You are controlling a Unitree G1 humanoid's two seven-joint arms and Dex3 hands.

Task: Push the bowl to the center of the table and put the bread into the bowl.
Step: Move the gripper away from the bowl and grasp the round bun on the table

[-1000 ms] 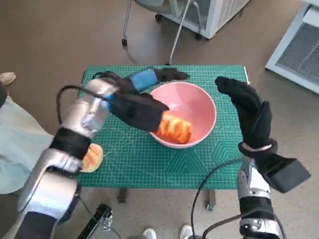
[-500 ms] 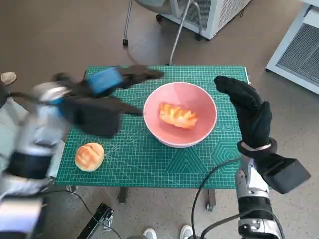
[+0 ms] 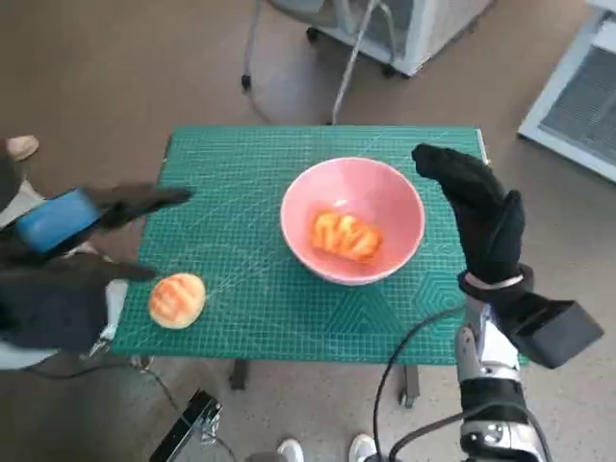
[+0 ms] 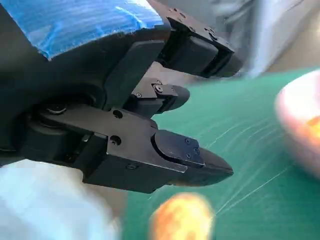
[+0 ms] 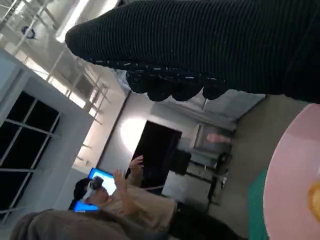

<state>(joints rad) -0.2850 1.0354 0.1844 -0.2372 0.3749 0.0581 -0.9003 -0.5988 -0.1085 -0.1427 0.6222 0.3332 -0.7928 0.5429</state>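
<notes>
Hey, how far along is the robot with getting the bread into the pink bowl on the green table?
Mostly done: the pink bowl sits near the middle of the green cutting-mat table, and a golden elongated bread piece lies inside it. Nothing is in hand: the blue-taped left hand is empty off the table's left edge, and the gloved right hand hovers beside the bowl. A round bun remains on the mat, possibly left to load.

left hand (image 3: 58,260): motion-blurred, cut by frame edge | round bun (image 4: 182,217): blurred in left wrist view
</notes>
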